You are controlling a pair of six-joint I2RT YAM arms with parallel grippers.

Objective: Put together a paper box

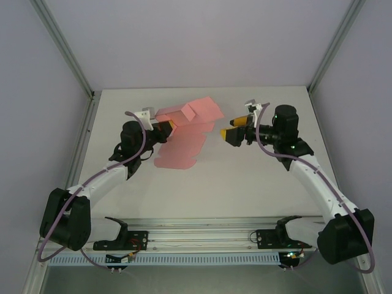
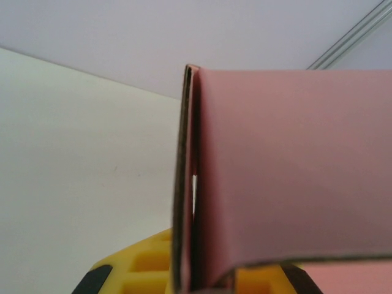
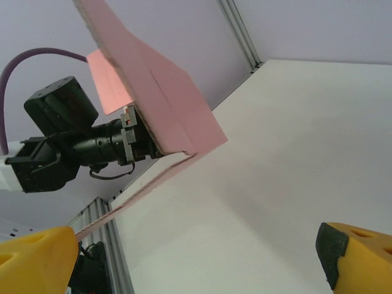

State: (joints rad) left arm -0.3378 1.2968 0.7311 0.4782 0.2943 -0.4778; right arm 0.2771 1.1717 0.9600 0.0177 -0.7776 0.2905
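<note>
Left tool (image 1: 172, 125) is clamped on the left edge of the paper box (image 1: 185, 131). The left wrist view shows the card edge pinched between its yellow fingers (image 2: 144, 269).

Right tool (image 1: 235, 135): jaws spread wide with nothing between them. It sits just right of the card, not touching it.

Paper box: plain pink thin card, still a part-folded sheet and not a closed box. It is held up over the far-left middle of the counter (image 1: 257, 177).
- Upper panels are creased and raised, with one flap angled toward the right tool.
- The lower sheet hangs toward the near side and has a stepped flap edge.
- Cannot tell whether it touches the counter.

Surroundings:
- Pale walls (image 1: 184, 37).
- Metal rail (image 1: 202, 233) along the near edge.
- Purple cable (image 1: 98, 177) running along the left arm.
</note>
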